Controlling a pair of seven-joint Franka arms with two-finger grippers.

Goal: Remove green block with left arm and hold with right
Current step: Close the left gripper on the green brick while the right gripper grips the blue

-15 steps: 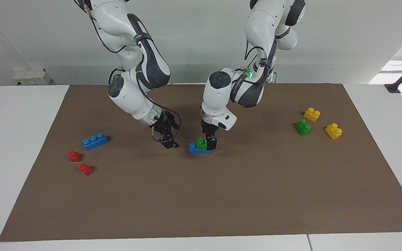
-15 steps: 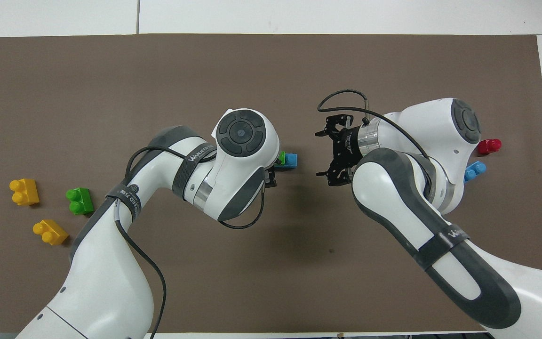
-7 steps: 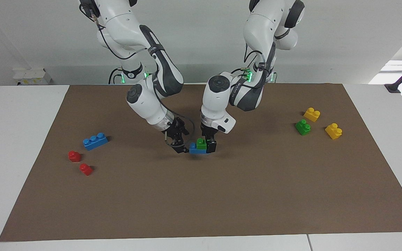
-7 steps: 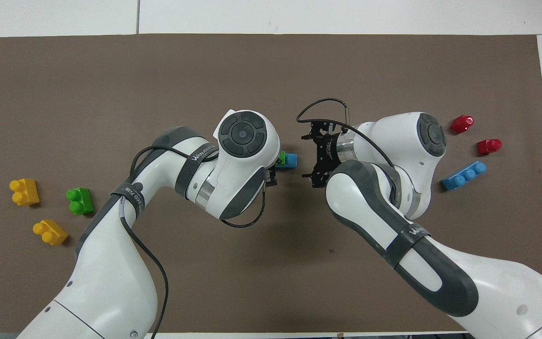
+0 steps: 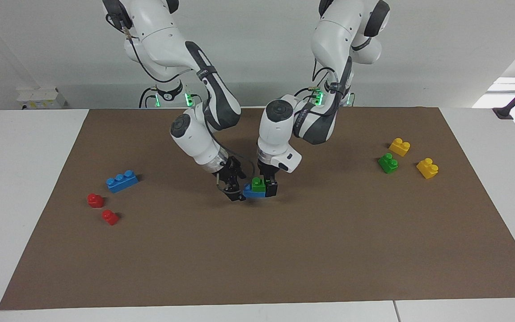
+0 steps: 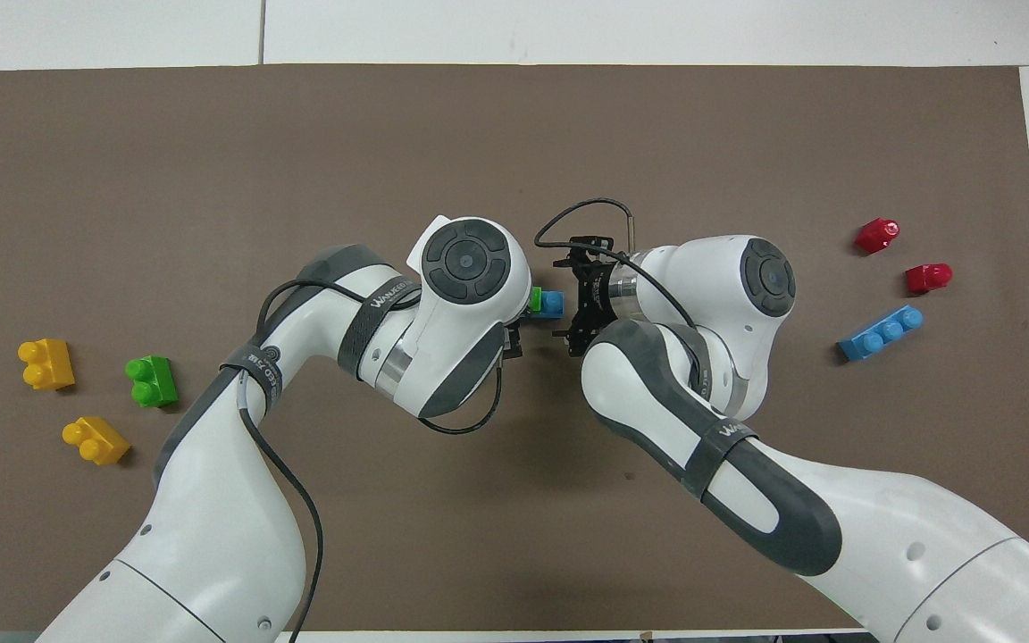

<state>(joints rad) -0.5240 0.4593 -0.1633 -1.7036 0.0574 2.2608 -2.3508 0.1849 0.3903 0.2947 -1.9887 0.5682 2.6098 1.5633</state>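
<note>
The green block [image 5: 258,183] sits on one end of a blue brick [image 5: 251,192] at the middle of the brown mat [image 5: 284,250]. My left gripper [image 5: 264,185] comes straight down on the green block and is open, one black finger [image 5: 272,188] showing beside it. In the overhead view the left hand hides most of the green block [image 6: 533,299]. My right gripper [image 5: 237,191] is open and low at the blue brick's free end [image 6: 553,304], its jaws spread to either side of that end. I cannot tell if it touches the brick.
A second green block [image 5: 388,163] and two yellow blocks [image 5: 399,146] [image 5: 427,168] lie toward the left arm's end. A blue three-stud brick [image 5: 122,181] and two red pieces [image 5: 95,200] [image 5: 110,217] lie toward the right arm's end.
My right gripper has moved in toward the blue brick's free end and now stands right at it. My left gripper has stayed on the green block.
</note>
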